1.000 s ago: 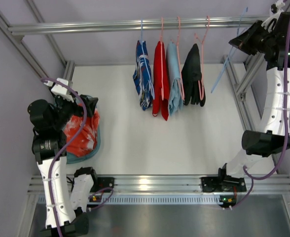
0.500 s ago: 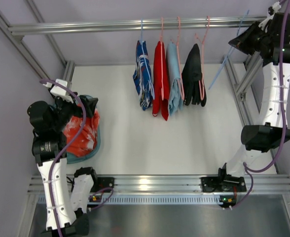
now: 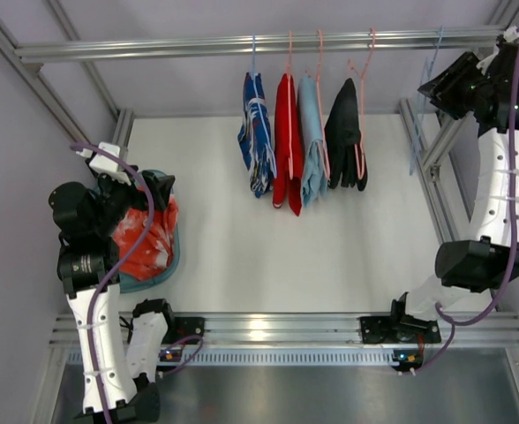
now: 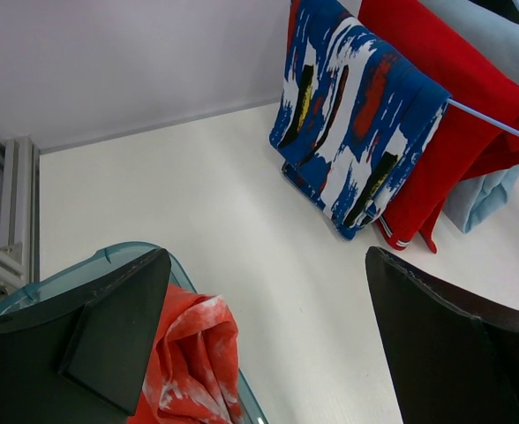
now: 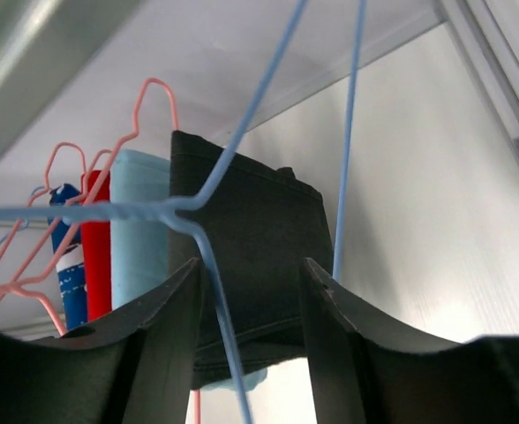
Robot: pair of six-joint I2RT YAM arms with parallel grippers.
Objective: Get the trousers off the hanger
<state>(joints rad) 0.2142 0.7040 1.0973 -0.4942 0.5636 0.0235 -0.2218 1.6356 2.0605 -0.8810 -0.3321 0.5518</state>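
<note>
Rail [image 3: 154, 44] carries four hung garments: blue-and-white patterned [image 3: 256, 132], red [image 3: 286, 146], pale blue [image 3: 312, 150], black [image 3: 344, 132]. Trousers [image 4: 196, 353] lie bunched in a teal tub [image 4: 109, 256], off the hanger [image 5: 182, 209]. Left gripper [image 4: 267, 265] hovers above them, fingers spread wide, empty. Right gripper [image 5: 251, 274] is raised by the rail's end, hanger wire between part-separated fingers; clamping cannot be determined.
</note>
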